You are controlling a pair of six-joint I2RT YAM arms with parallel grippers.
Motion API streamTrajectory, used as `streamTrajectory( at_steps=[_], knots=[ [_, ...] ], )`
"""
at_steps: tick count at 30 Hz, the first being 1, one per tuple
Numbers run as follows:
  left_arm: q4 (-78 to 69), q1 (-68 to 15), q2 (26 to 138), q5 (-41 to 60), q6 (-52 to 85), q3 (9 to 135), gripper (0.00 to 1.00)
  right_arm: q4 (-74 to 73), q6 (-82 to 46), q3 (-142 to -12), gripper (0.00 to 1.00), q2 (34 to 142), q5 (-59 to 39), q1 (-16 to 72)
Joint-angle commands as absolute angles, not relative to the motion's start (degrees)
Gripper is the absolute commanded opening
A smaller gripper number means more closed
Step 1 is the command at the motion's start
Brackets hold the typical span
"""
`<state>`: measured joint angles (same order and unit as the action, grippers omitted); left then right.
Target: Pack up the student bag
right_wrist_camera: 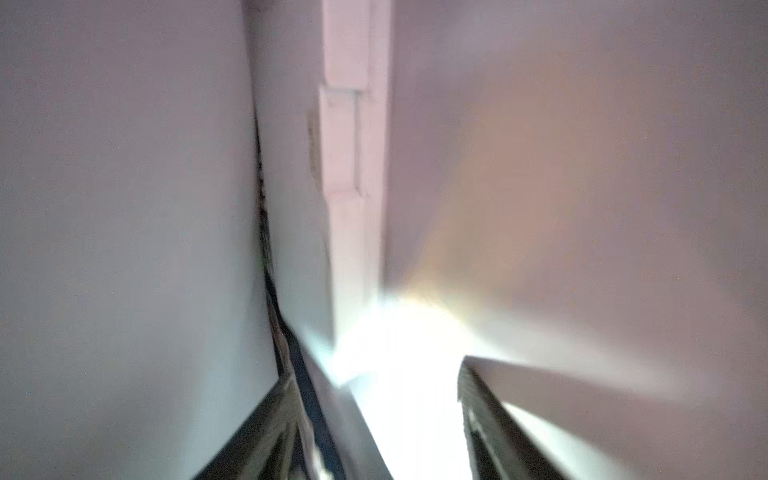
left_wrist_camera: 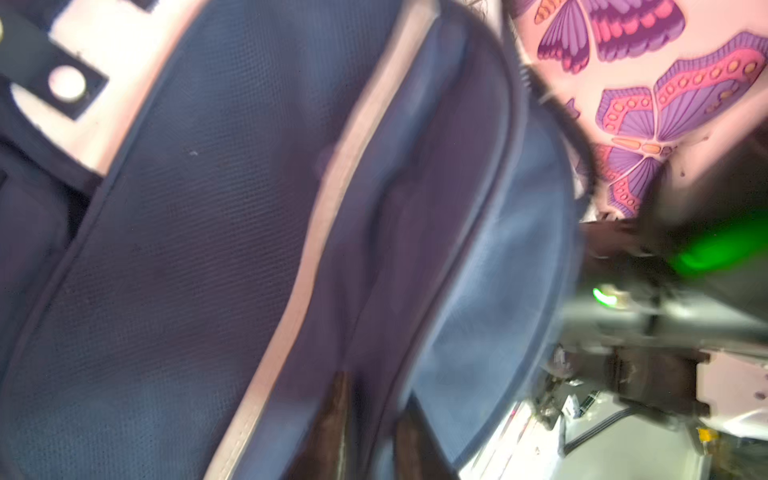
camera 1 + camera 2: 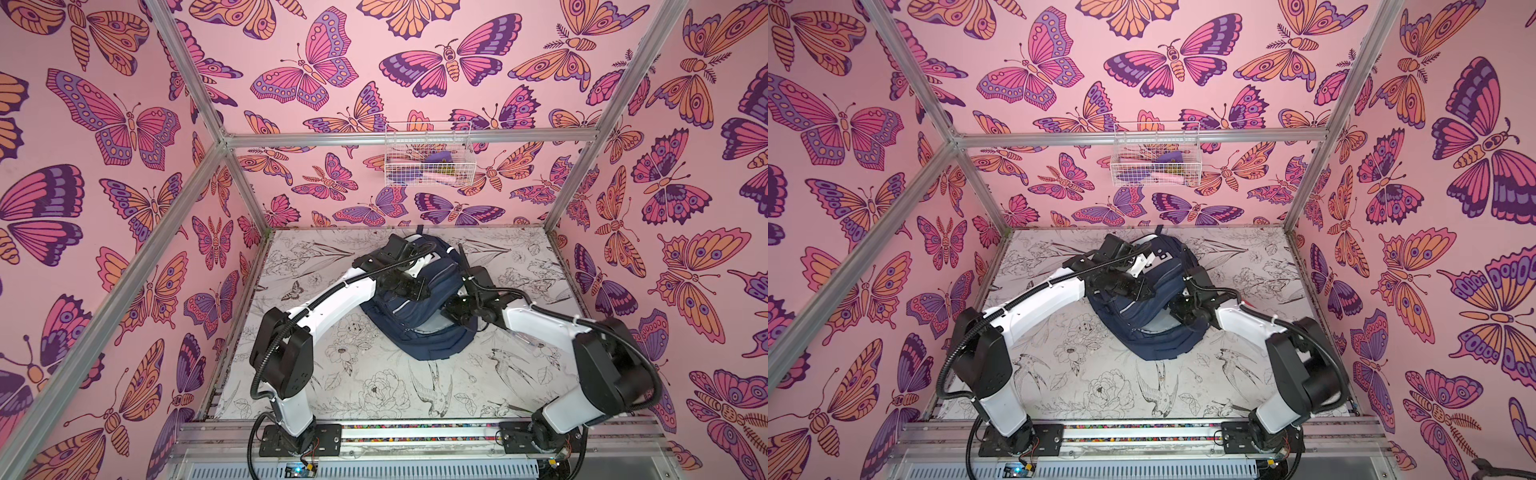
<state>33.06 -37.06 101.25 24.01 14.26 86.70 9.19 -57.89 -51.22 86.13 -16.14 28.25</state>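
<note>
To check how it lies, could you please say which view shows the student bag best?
Both top views: the student bag shows nearly whole, partly under the arms. The left wrist view gives mostly blurred navy fabric and a pale stripe; the right wrist view shows nothing recognisable.

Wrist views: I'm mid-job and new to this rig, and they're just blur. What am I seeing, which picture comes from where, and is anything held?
Two white robot arms work over a flower-printed table. Both top views look down from overhead; each wrist view rides on one arm. On the table lies the navy student bag. The left end effector sits on its fabric; blur hides whether it grips. The right end effector is open, nothing visible between its fingers, inside the bag.
</note>
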Motion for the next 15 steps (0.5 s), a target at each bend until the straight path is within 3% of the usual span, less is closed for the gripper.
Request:
streamTrajectory(
  at_steps=[1, 7, 15],
  knots=[
    [31.77, -36.40, 100.38, 23.34, 16.73, 86.01, 0.43, 28.63, -52.10, -51.19, 0.67, 77.82, -5.09, 27.93],
    [32.13, -34.46, 97.02, 21.86, 22.29, 83.39, 0.57, 43.73, -47.95, -50.48, 0.66, 66.53, 4.15, 27.93],
    [33.87, -30.15, 85.97, 20.54, 23.73, 67.94, 0.63, 45.88, -43.59, -53.63, 0.58, 64.34, 5.30, 29.10]
  ],
)
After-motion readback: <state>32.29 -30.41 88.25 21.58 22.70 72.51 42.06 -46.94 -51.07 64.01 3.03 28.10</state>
